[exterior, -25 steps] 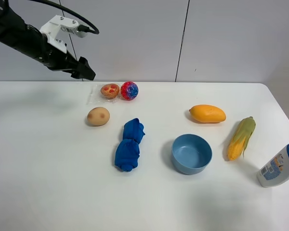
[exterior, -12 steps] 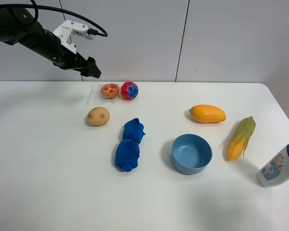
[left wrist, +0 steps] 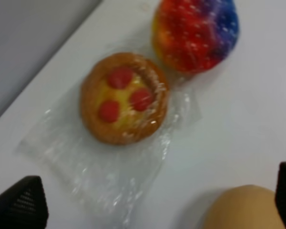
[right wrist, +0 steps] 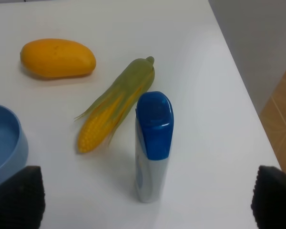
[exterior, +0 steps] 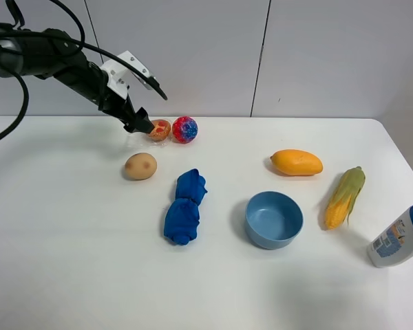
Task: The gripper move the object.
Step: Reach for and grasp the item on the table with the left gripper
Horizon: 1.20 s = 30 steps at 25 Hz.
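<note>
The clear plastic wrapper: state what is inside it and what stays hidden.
Inside the wrapper lies a round tan pastry with three red spots. Its underside is covered.

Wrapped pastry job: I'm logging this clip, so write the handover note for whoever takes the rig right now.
Left gripper: open, jaws wide, poised over the pastry, holding nothing.
Right gripper: open, idle by the bottle and corn.
Pastry: in its wrapper near the table's far edge, beside the ball, behind the potato.
Done: approach only.
Left: close on the pastry, lift, move it.
</note>
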Tool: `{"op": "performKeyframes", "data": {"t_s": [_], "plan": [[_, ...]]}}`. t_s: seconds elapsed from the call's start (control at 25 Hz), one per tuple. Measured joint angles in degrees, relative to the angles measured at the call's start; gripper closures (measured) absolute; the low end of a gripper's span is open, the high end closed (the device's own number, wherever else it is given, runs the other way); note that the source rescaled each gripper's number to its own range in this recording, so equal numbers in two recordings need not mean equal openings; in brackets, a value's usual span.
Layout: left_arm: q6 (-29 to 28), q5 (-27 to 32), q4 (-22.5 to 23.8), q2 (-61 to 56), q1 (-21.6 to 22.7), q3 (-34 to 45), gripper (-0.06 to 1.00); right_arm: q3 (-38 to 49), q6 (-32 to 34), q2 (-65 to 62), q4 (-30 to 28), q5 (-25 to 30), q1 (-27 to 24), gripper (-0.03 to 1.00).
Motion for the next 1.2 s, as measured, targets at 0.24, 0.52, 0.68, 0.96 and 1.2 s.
{"op": "performKeyframes", "data": {"t_s": [0.24, 0.52, 0.68, 0.96, 1.2], "plan": [[5.27, -2.96, -2.05, 3.77, -1.29, -1.20, -0.01, 0.00, 0.00, 0.00, 0.00, 0.00, 0.00, -0.03], [5.66, -2.46, -2.36, 9.91, -1.29, -9.35, -0.01, 0.00, 0.00, 0.00, 0.00, 0.00, 0.00, -0.03], [5.66, -0.58, -4.29, 13.73, -1.29, -14.40, -0.01, 0.00, 0.00, 0.00, 0.00, 0.00, 0.00, -0.03], [5.71, 2.07, -6.76, 18.63, -1.29, -19.44, -0.01, 0.00, 0.00, 0.00, 0.00, 0.00, 0.00, -0.03], [5.47, 2.04, -6.93, 19.72, -0.58, -19.92, -0.01, 0.00, 0.00, 0.00, 0.00, 0.00, 0.00, -0.03]]}}
